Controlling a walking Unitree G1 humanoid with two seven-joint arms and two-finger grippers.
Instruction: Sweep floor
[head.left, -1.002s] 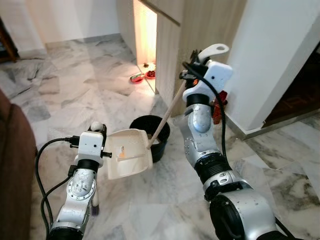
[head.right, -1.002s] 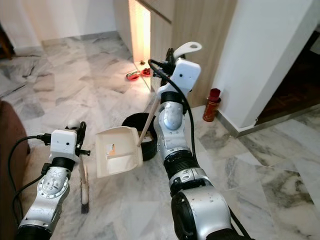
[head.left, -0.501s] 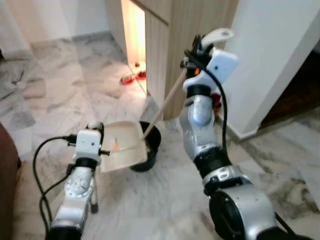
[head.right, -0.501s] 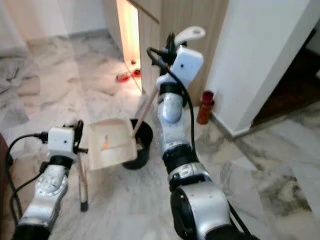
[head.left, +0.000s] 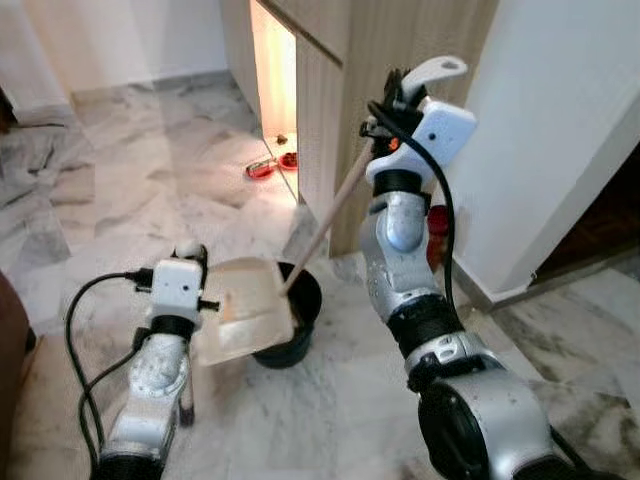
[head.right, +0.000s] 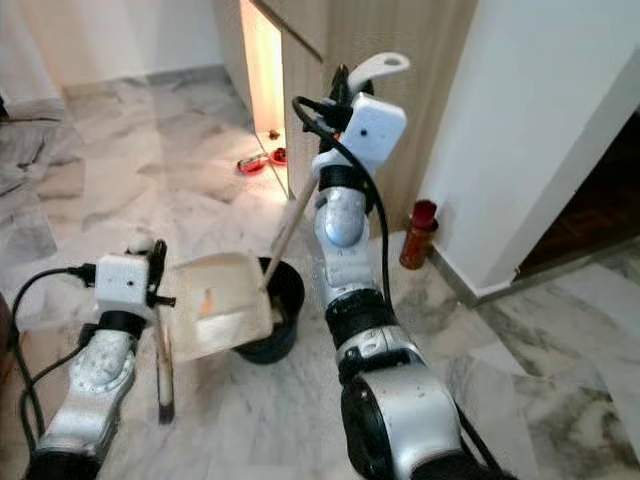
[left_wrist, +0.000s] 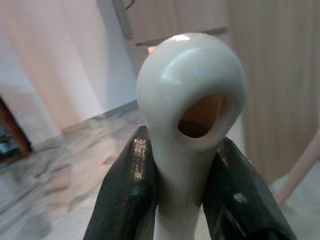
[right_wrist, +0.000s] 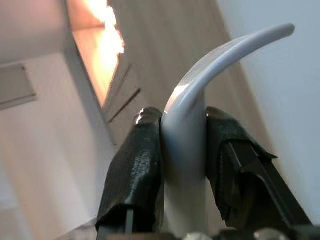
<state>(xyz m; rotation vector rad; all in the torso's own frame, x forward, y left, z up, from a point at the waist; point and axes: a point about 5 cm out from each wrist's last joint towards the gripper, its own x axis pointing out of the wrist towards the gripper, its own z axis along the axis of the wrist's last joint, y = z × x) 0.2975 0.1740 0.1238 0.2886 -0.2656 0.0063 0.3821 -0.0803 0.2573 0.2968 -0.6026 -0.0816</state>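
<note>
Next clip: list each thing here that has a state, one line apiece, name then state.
Dustpan: lifted, tilted over the bin's rim, held by its long handle.
Black bin: upright on the floor, open-topped.
Broom: upright, brush end on the floor.
Left gripper: shut on the broom's handle top.
Right gripper: shut on the dustpan's handle end.
Red bottle: standing by the wall.
Cabinet door: open, lit inside.
</note>
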